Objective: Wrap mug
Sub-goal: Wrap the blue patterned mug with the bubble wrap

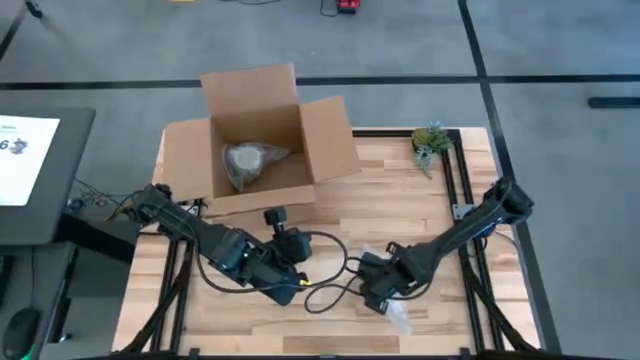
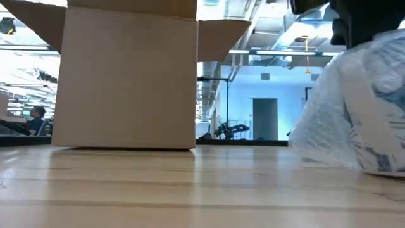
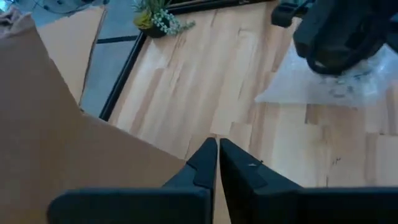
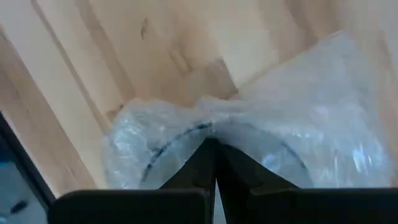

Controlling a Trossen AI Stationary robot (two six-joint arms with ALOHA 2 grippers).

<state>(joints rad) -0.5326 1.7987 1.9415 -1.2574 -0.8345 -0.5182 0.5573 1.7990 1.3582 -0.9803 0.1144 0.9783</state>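
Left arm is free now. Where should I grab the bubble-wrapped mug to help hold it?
Probably the round wrapped body low down, coming in level from its open side toward the cardboard box. The right gripper is shut on the wrap's top, so that is taken. The loose wrap skirt on the table would likely just slip.

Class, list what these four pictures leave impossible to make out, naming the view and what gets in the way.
- Mug: in the right wrist view the bubble wrap covers it; only a dark curved line shows through.
- Wrapped bundle: low view, cut off by the right edge.
- Item in the cardboard box: high view, wrapped in bubble wrap and too small to identify.
- Right end effector: high view, its fingertips are hidden under its own body.
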